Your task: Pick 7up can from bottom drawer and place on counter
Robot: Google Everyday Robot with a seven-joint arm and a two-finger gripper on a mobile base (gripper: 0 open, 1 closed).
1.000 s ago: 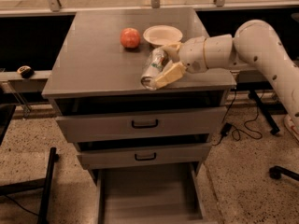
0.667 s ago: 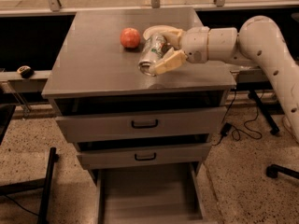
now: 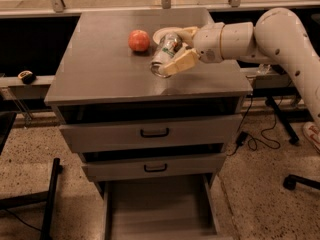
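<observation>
The gripper (image 3: 172, 54) is clamped across the 7up can (image 3: 166, 45), holding it tilted with its lower end well above the table (image 3: 100, 64). The white arm (image 3: 280, 34) reaches in level from the right. A bowl (image 3: 158, 34) lies just behind the gripper and an apple (image 3: 139, 40) near its left. Well below, the bottom drawer (image 3: 150, 204) stands pulled out.

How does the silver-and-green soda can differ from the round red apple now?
The silver-and-green aluminium soda can is cylindrical; the round red apple is spherical. The can tilts, held in the gripper over the grey counter; the apple rests free. The apple is nearer the counter's back.
</observation>
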